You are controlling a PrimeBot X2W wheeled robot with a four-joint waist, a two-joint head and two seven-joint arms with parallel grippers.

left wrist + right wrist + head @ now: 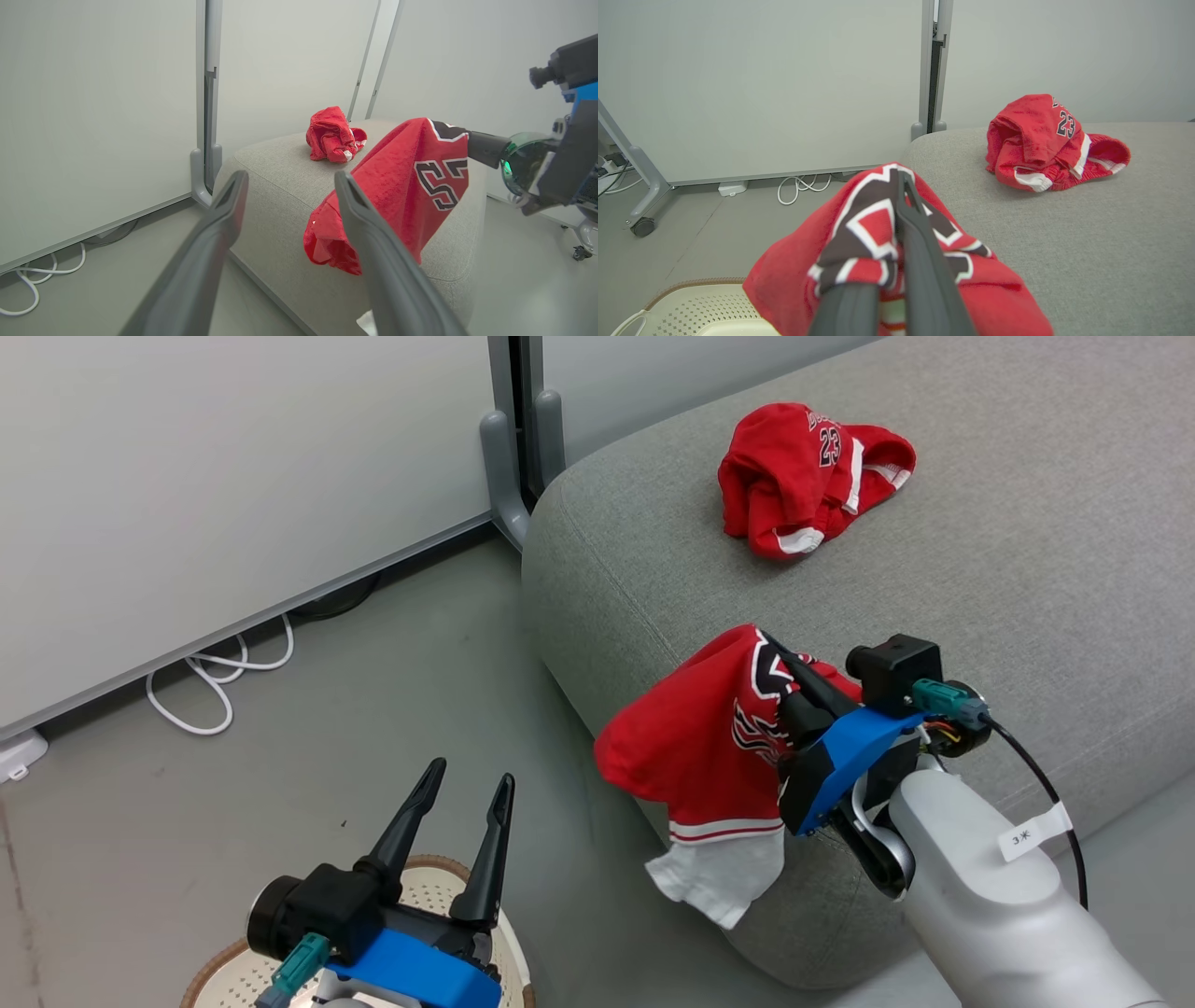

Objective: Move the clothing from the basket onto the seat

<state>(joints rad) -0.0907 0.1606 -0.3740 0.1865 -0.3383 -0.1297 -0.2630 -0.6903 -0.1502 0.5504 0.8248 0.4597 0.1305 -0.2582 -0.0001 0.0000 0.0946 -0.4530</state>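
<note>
Clothing (700,747) hangs from my right tool (903,184), clamped shut on it by the edge of the seat (1027,569); another jersey (803,476) already lies on the seat. This is the carrying step; next, I judge, I move inward and let go. My left tool (470,775) gapes empty above the basket (439,861).

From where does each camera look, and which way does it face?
Head view: from the head, down at the seat and basket; left gripper, right gripper, pale forearm show.
Left wrist view: along its open fingers toward the seat corner.
Right wrist view: along its shut fingers, pinching a red garment.
All share: another red garment lying on the seat.
</note>
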